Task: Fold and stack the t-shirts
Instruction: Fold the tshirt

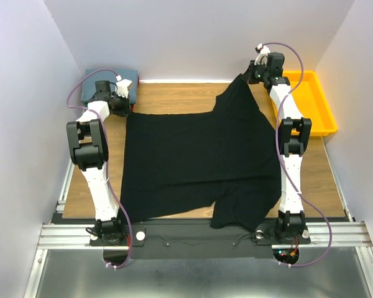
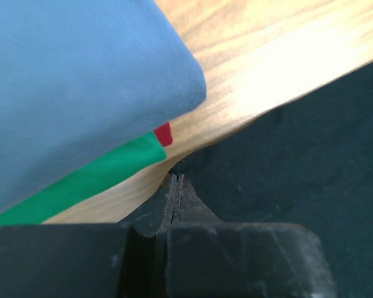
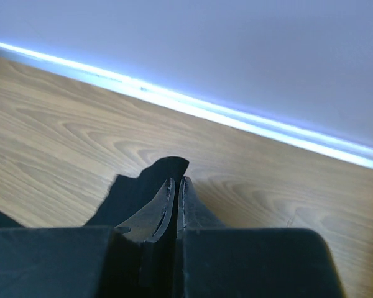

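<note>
The large black t-shirt lies spread over the wooden table. My left gripper is at its far left corner. In the left wrist view its jaws are pressed together on the black cloth's edge. Beside it lies a folded stack with a slate grey-blue tee on top, a green one and a red one under it. The stack sits at the far left. My right gripper is shut on the shirt's far right corner, and black cloth pokes past its tips.
A yellow plastic bin stands at the far right beside the right arm. The back wall runs close behind both grippers. The shirt's near edge hangs over the table's front by the right arm's base.
</note>
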